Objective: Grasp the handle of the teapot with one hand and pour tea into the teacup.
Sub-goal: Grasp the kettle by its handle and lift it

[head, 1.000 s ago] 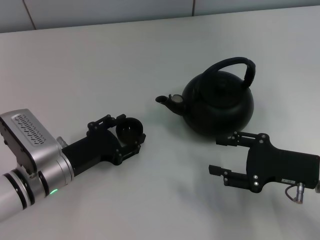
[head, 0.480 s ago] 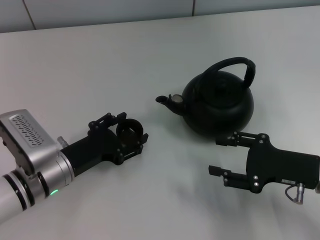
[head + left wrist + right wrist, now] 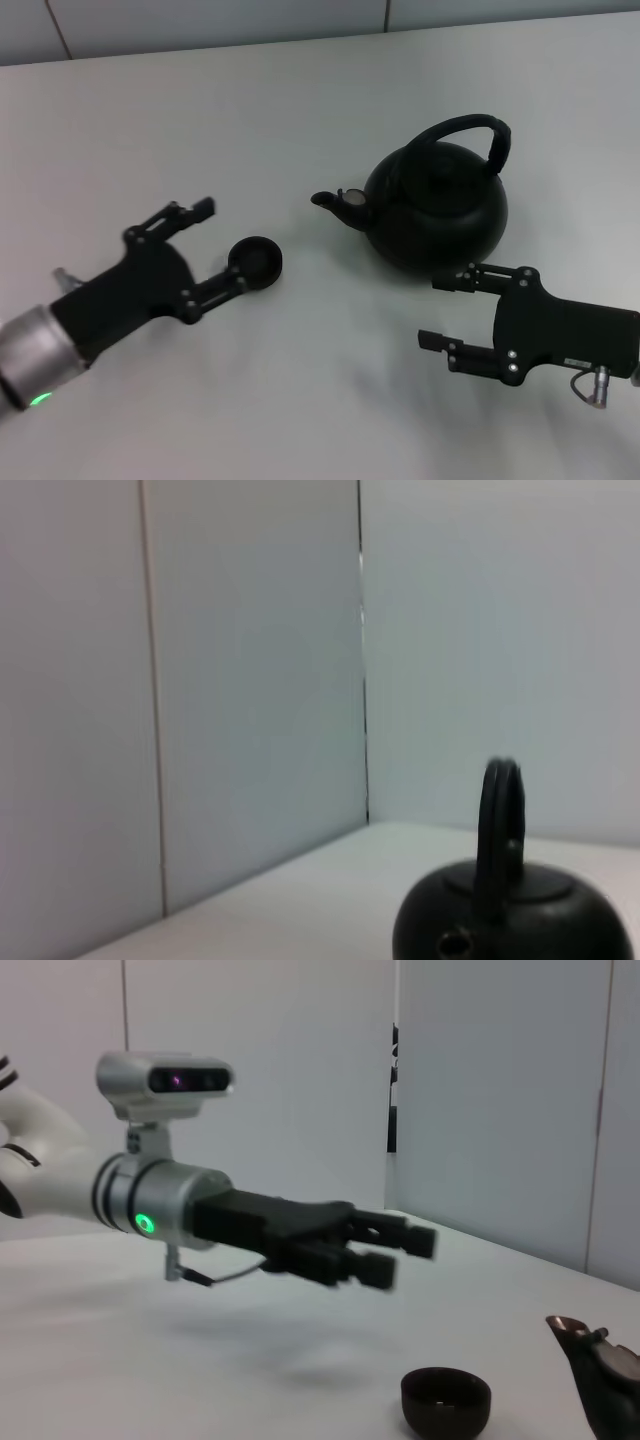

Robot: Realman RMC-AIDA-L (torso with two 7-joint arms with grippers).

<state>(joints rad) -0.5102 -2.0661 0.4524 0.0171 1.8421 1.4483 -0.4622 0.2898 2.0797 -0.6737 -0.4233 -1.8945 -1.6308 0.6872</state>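
The matte-black teapot (image 3: pixel 440 205) stands on the white table right of centre, its spout pointing left and its arched handle (image 3: pixel 470 125) upright over the lid. The small dark teacup (image 3: pixel 256 260) stands on the table left of the spout. My left gripper (image 3: pixel 222 245) is open and empty, just left of the teacup and raised above the table. The right wrist view shows the left gripper (image 3: pixel 400 1255) hovering above and behind the teacup (image 3: pixel 446 1398). My right gripper (image 3: pixel 432 312) is open and empty, low in front of the teapot. The left wrist view shows the teapot (image 3: pixel 520 925) and its handle (image 3: pixel 497 820).
The white table (image 3: pixel 300 120) stretches back to a grey panelled wall (image 3: pixel 200 20). The teapot's spout tip (image 3: pixel 580 1328) shows at the edge of the right wrist view.
My left gripper has opened, let go of the teacup and drawn back to the left while rising. The teacup stays on the table. The right arm and teapot have not moved.
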